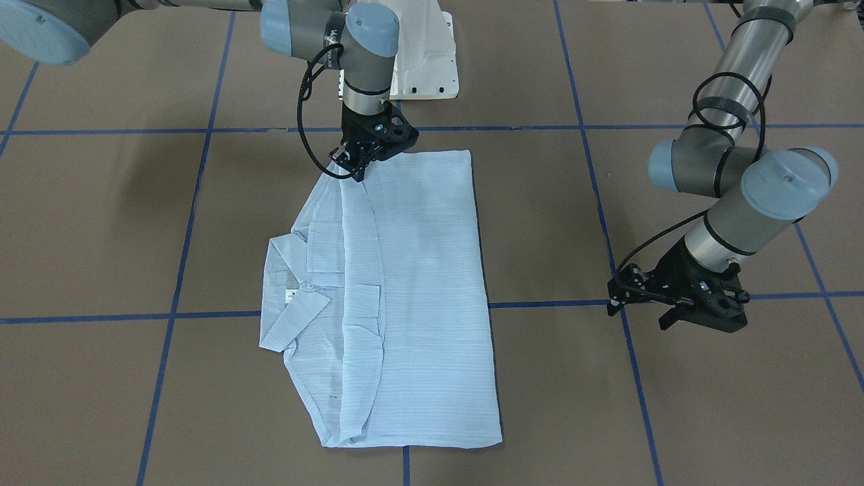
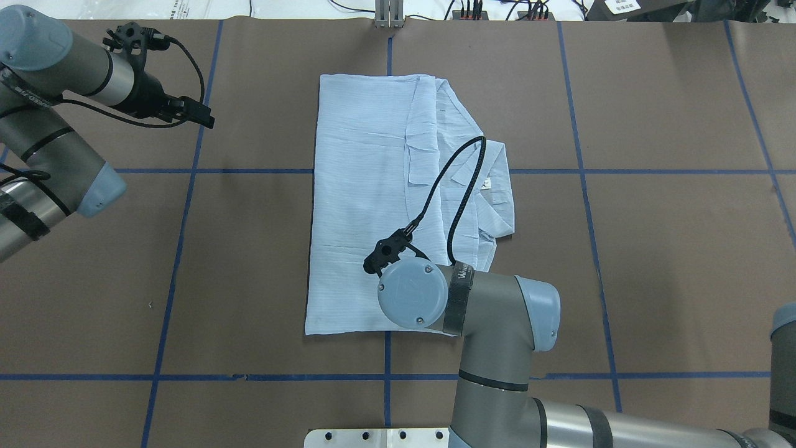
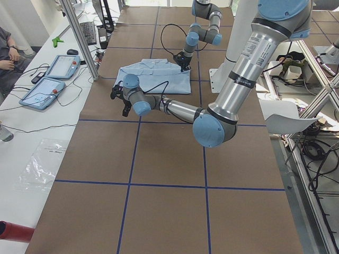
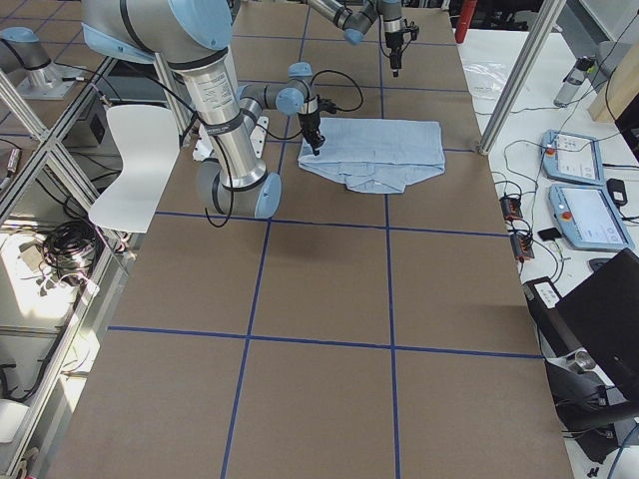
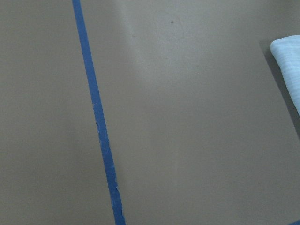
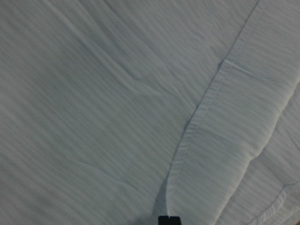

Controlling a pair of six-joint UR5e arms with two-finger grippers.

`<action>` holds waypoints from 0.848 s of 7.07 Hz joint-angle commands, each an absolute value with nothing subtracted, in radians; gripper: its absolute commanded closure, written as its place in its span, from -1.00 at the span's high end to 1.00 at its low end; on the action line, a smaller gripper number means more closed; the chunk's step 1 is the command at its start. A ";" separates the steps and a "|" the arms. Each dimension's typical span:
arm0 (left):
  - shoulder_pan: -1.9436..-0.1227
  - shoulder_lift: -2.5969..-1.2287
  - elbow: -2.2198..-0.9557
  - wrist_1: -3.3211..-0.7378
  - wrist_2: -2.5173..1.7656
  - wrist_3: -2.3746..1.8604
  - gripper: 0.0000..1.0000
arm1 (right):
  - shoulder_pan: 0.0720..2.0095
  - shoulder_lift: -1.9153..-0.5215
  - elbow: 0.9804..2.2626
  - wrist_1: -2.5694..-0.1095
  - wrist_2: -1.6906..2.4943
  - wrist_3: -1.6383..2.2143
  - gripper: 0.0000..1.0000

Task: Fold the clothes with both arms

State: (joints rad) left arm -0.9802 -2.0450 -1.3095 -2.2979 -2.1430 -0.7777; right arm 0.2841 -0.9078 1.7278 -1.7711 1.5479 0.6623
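Jaws were nearly closed on right gripper (image 1: 354,169) at near hem of shirt (image 1: 418,283), wide open on empty left gripper (image 2: 198,116) over table (image 1: 675,418); likely needed both pinching matched corners.

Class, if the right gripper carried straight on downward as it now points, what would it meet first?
The shirt. The right gripper points down at its hemmed edge, seemingly very close, though contact is unclear.
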 commanded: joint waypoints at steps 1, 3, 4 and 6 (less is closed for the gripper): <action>-0.980 -2.046 -1.310 -2.298 -2.143 -0.778 1.00 | 0.304 -0.955 1.819 -1.836 1.548 0.667 -1.00; -0.980 -2.045 -1.310 -2.299 -2.143 -0.778 1.00 | 0.310 -1.063 1.903 -1.836 1.551 0.711 -1.00; -0.980 -2.046 -1.310 -2.299 -2.143 -0.778 1.00 | 0.304 -1.075 1.902 -1.836 1.555 0.812 -1.00; -0.980 -2.045 -1.310 -2.299 -2.141 -0.778 1.00 | 0.299 -1.075 1.890 -1.824 1.559 0.882 0.98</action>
State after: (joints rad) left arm -0.9802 -2.0459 -1.3100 -2.2994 -2.1419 -0.7777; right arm 0.3018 -1.0723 1.8937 -1.8299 1.5569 0.8333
